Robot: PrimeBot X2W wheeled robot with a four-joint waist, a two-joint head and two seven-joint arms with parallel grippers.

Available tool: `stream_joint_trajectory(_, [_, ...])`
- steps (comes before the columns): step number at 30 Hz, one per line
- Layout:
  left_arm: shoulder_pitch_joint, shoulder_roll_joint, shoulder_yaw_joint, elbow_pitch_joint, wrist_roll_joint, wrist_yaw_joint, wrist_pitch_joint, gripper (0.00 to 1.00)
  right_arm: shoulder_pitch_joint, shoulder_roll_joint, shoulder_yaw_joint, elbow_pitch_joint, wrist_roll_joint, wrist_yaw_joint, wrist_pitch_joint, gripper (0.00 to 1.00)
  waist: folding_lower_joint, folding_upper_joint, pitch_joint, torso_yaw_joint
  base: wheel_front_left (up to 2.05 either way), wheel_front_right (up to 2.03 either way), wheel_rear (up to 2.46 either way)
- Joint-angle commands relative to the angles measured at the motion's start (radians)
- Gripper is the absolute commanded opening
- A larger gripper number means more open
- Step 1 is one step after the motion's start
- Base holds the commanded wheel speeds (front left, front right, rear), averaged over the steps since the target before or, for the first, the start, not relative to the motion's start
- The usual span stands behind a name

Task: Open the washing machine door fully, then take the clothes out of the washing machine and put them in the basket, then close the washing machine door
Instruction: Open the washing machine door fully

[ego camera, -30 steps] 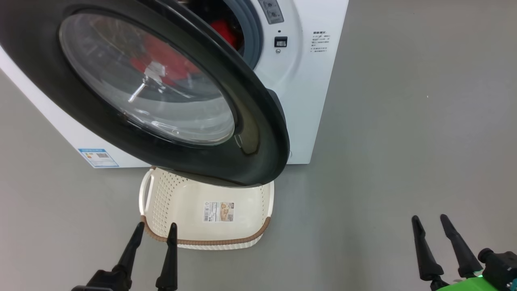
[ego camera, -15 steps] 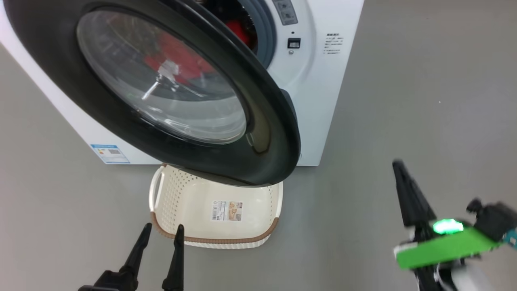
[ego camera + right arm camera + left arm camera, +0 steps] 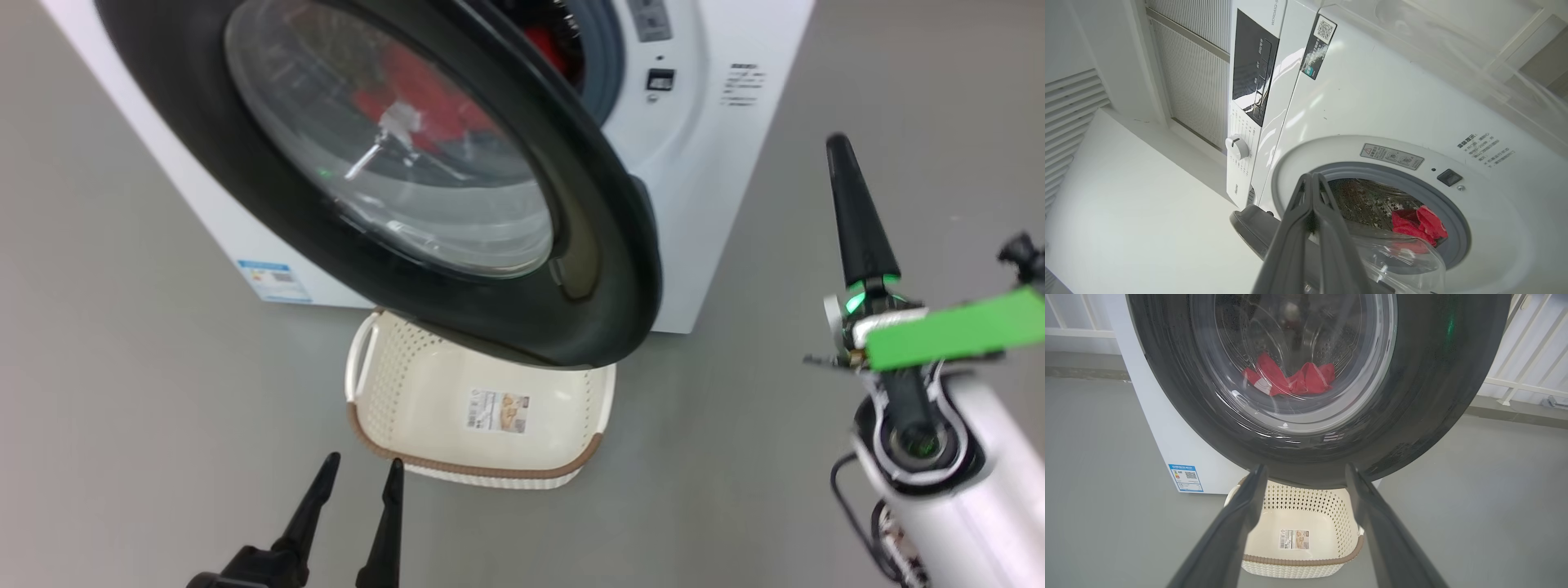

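Grey floor (image 3: pixel 122 367); basket (image 3: pixel 490 472) under door (image 3: pixel 604 269), ajar; right claw (image 3: pixel 838 147) pinched closed, empty; left claw (image 3: pixel 361 467) spread. Best: press door's inner rim outward, slow sweep.

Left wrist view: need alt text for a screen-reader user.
The black-rimmed washing machine door spans the top, red clothes visible through its glass. Below it a cream basket sits on the grey floor, between the open fingers of the left gripper.

Red clothes (image 3: pixel 1290 377), black-rimmed door (image 3: pixel 604 269), white washing machine (image 3: pixel 718 188), cream perforated basket (image 3: pixel 393 384), grey floor (image 3: pixel 122 367)
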Motion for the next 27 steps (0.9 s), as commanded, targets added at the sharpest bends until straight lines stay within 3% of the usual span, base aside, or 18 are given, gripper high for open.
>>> stream_joint_trajectory(1, [-0.034, 0.007, 0.023, -0.021, -0.013, 0.007, -0.009, 1.0, -0.049, -0.013, 0.024, -0.016, 0.08, 0.008, 0.027, 0.0, 0.0, 0.0, 0.017, 0.027, 0.0, 0.0, 0.0])
stream_joint_trajectory(4, [-0.041, 0.007, 0.009, -0.021, -0.02, 0.01, -0.009, 1.0, -0.09, -0.038, 0.017, 0.003, 0.197, 0.008, 0.12, 0.0, 0.0, 0.0, 0.03, 0.048, 0.0, 0.0, 0.0])
stream_joint_trajectory(13, [-0.07, 0.007, -0.029, -0.021, -0.042, 0.022, -0.009, 1.0, -0.171, -0.072, -0.005, 0.125, 0.3, 0.008, 0.398, 0.0, 0.0, 0.0, 0.081, 0.093, 0.0, 0.0, 0.0])
stream_joint_trajectory(20, [-0.09, 0.007, -0.051, -0.021, -0.055, 0.031, -0.009, 1.0, -0.209, -0.078, -0.007, 0.202, 0.313, 0.008, 0.614, 0.0, 0.0, 0.0, 0.109, 0.111, 0.0, 0.0, 0.0])
stream_joint_trajectory(27, [-0.098, 0.007, -0.062, -0.015, -0.06, 0.034, -0.009, 1.0, -0.206, -0.06, -0.03, 0.229, 0.324, 0.008, 0.736, 0.0, 0.0, 0.0, 0.11, 0.126, 0.0, 0.0, 0.0])
